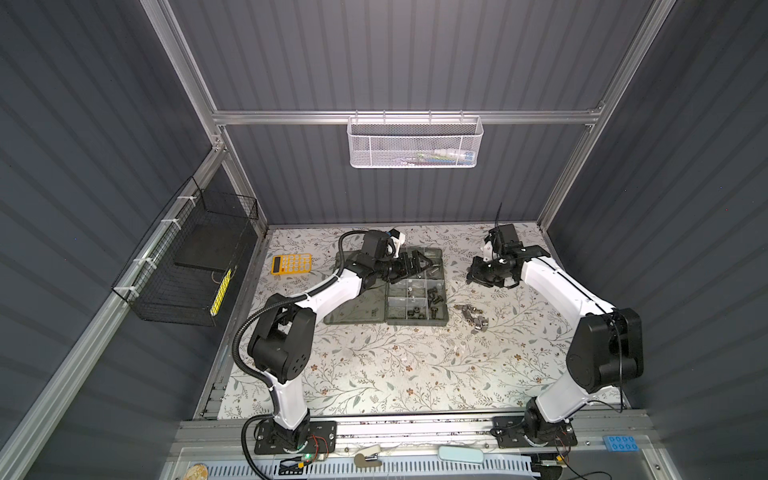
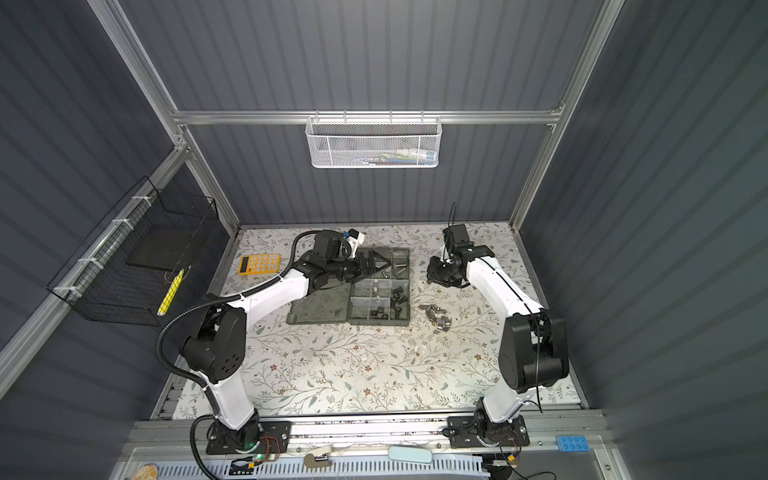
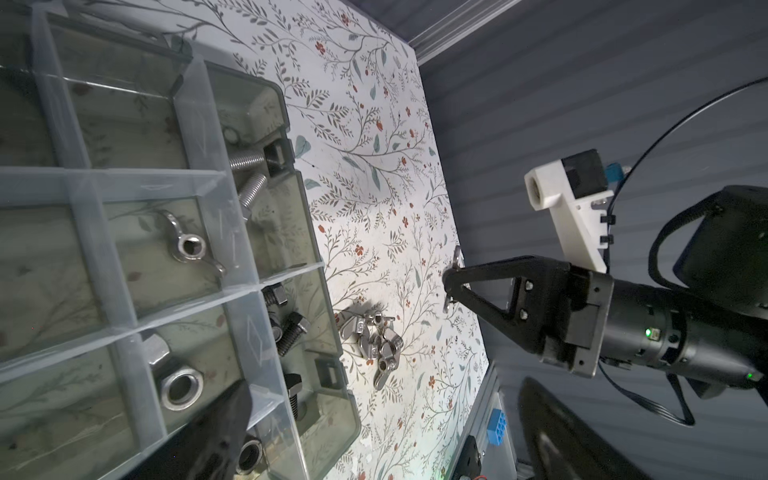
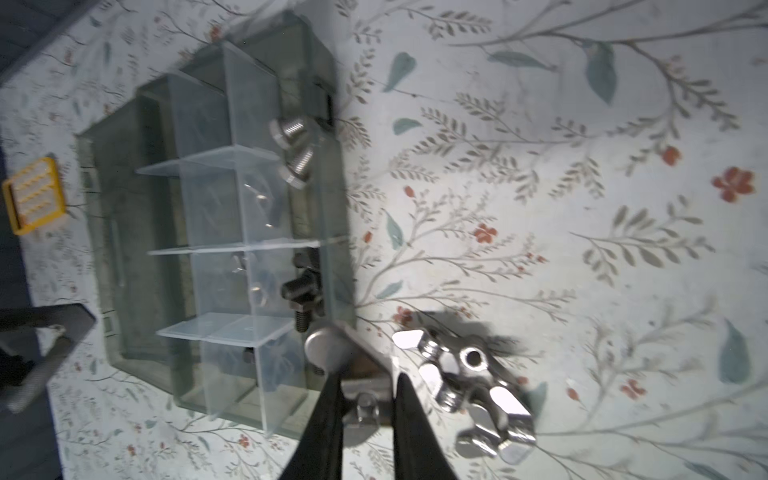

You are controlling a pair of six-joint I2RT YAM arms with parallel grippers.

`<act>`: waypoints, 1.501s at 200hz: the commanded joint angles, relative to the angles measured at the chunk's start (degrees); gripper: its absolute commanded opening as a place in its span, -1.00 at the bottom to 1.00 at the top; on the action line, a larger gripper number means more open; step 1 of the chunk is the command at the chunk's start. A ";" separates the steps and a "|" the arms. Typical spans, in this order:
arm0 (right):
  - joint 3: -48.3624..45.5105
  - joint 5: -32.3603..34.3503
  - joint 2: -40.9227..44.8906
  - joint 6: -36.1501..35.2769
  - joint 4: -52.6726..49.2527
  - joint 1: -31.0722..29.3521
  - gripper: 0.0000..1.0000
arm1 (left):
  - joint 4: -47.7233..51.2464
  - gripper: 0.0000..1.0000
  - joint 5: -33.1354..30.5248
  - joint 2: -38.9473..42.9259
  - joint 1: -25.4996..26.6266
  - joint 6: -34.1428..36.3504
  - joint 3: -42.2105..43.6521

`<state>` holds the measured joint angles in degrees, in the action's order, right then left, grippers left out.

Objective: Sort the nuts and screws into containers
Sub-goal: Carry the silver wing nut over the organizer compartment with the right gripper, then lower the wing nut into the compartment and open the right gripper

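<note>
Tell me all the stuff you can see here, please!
case: one, grey-green, open, mid-table
silver screws: two, far right cell
black screws: a few, cell just nearer
sorted nuts: several, silver or black, other cells
loose nuts: a pile, silver, right of case
calculator: one, yellow, left of case
white basket: one, back rail
black basket: one, left wall
blue block: one, front ledge
table: one, flowery
left gripper: black, open, over case
right gripper: black, shut on one silver nut
</note>
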<state>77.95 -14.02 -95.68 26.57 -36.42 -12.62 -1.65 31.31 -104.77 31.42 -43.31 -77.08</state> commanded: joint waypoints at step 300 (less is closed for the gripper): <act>22.69 -9.98 -32.41 12.96 10.80 -10.59 -0.34 | -10.65 1.00 4.89 2.69 -9.45 -8.06 10.55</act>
<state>100.09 -25.06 -127.94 40.49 -24.40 -23.03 -10.83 35.03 -101.10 22.06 -50.89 -67.37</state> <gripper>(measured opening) 0.328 0.997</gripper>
